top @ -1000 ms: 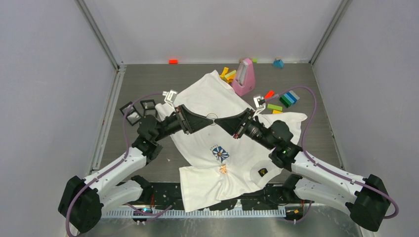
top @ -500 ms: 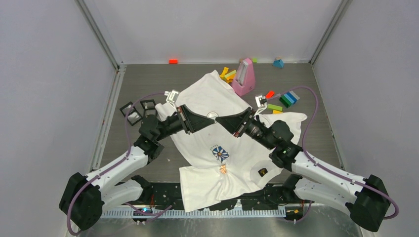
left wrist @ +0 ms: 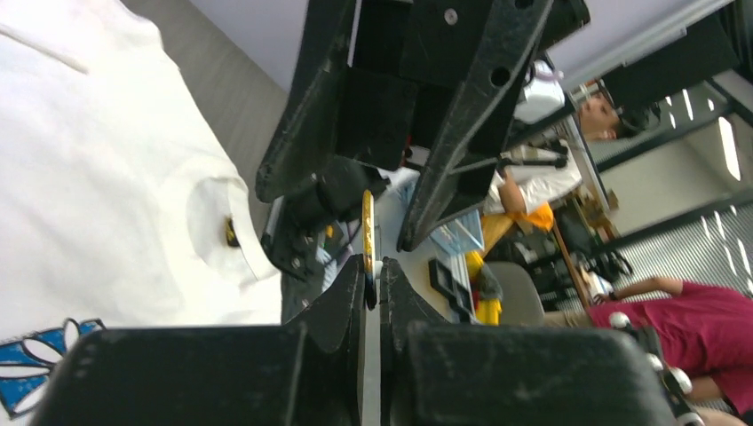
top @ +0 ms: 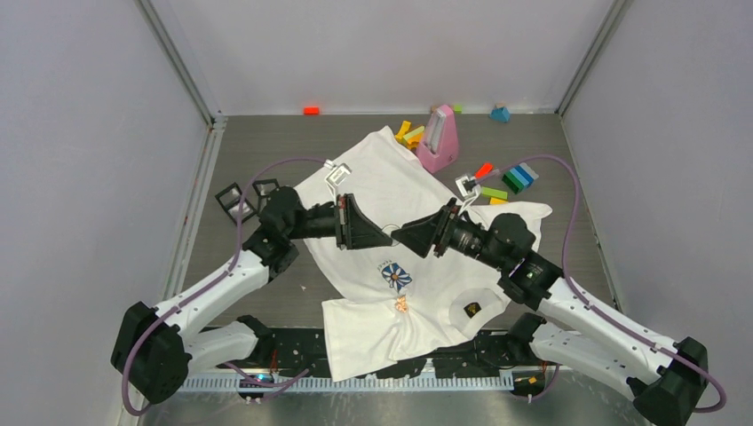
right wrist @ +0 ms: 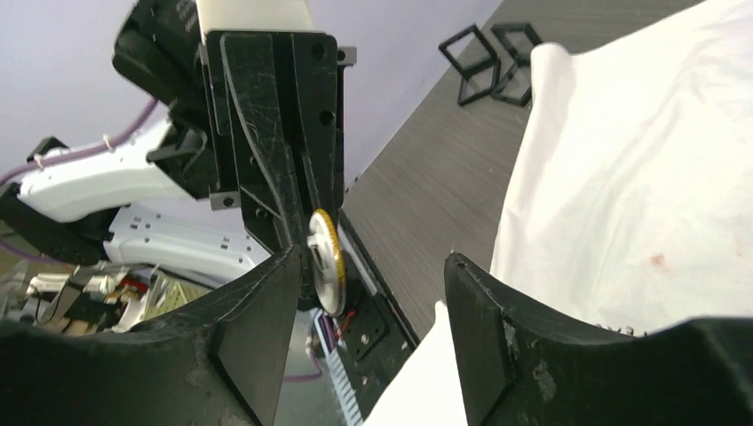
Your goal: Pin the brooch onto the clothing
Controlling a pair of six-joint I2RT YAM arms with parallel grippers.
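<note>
Your left fingers (left wrist: 342,297) have just clenched on the small round gold-rimmed brooch (left wrist: 367,222) as your right fingers (right wrist: 253,319) released it, so it is handed over, held above the white daisy-print T-shirt (top: 391,173), still unpinned.

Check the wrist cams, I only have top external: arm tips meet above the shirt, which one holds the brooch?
Observer: The left gripper is shut on the brooch, a thin gold-rimmed disc, edge-on in its wrist view.
Operator: Right one?
Observer: The right gripper has its jaws open, the brooch in the gap between them.
Operator: Touching fabric?
Observer: No; in both wrist views the brooch is in the air, the clothing off to one side.
</note>
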